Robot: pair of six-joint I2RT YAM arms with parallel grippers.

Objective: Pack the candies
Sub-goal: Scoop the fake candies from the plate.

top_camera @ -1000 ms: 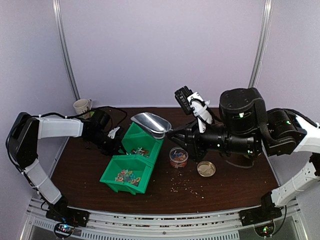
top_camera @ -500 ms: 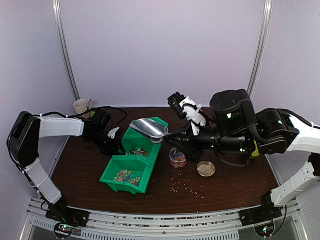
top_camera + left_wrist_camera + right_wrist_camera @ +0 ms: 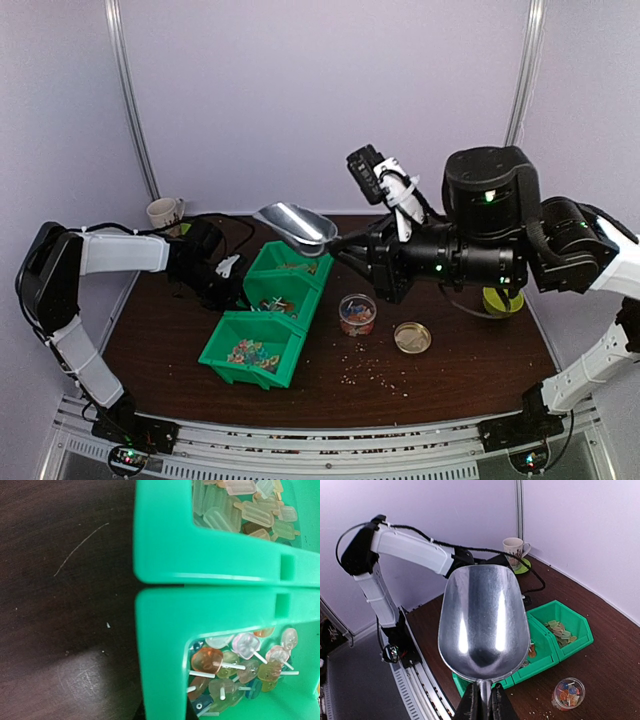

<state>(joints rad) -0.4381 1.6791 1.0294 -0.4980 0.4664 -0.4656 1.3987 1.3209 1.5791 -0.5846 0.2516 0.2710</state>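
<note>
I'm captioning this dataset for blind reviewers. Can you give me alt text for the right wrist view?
An empty metal scoop, its handle gripped by the right tool, fills the centre, held above a dark table. Beyond it sit green bins and a small clear jar of candies; a mug stands by the far wall.

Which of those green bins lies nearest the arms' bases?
The front bin, holding the mixed-colour candies; the other green bins sit behind it, farther away.
</note>
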